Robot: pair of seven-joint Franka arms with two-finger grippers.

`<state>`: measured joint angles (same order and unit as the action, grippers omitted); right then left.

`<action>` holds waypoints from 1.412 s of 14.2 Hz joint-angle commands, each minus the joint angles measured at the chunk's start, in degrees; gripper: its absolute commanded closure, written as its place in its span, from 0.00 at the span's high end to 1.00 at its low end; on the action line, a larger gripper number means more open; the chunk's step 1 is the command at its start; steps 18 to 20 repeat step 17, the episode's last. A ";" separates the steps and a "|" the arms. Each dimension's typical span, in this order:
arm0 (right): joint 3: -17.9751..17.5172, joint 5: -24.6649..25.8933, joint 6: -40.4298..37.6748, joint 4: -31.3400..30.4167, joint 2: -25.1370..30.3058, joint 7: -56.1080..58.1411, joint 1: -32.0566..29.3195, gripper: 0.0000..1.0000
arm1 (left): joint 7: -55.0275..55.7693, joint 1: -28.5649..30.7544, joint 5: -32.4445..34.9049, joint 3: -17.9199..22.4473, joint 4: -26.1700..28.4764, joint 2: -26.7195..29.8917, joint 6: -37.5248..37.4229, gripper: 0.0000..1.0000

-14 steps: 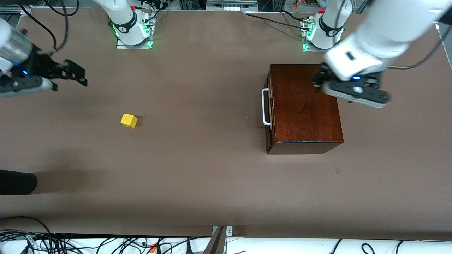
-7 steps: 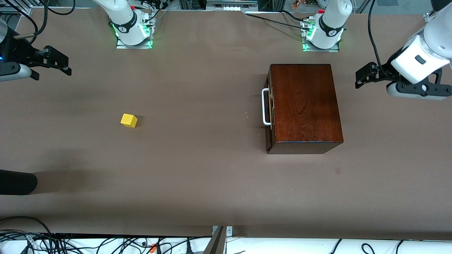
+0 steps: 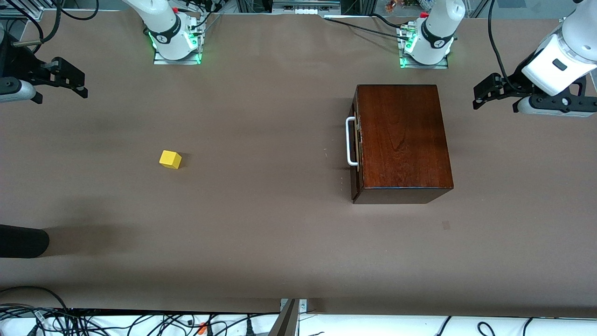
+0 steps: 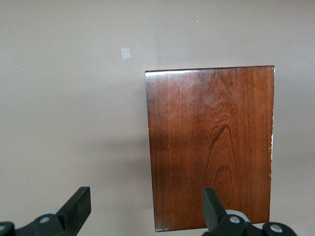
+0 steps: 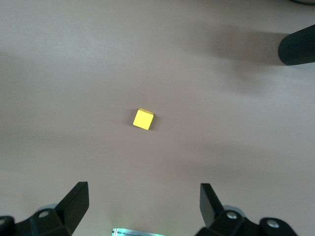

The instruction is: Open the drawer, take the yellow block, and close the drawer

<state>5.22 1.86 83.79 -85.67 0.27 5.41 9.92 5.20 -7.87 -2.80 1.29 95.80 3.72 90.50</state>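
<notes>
Looking down from the front camera, you see the dark wooden box sitting toward the left arm's end of the counter, with its drawer pushed fully in. The white handle points toward the middle of the counter, and its bar stands just off the drawer face. Your yellow block lies flat on the counter toward the right arm's end, well apart from the box, with a broad bare stretch of counter between the two and clear room on every side of the block.

Your left hand hangs in the air near the counter's edge at the left arm's end, off to the side of the box and touching nothing. The left wrist view shows its fingers spread wide and empty, with the box top below them and its lower edge partly hidden by the right-hand finger.

Your right hand hangs over the right arm's end of the counter, well apart from the block. The right wrist view shows its fingers wide apart with nothing between them and the block lying on bare counter below. A dark rounded object pokes in at the counter's edge at that end, nearer to the front camera than the block and well apart from it.
</notes>
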 commanded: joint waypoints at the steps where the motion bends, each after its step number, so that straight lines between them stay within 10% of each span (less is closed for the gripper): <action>1: -0.47 1.04 -2.05 2.00 -1.24 0.92 0.36 1.00 | 0.17 0.49 -0.80 -0.24 -1.04 0.85 -0.75 1.00; 20: -0.29 -0.81 -2.75 1.91 -1.33 0.12 0.10 1.00 | -3.17 1.63 3.33 -0.33 -1.58 0.41 -2.96 1.00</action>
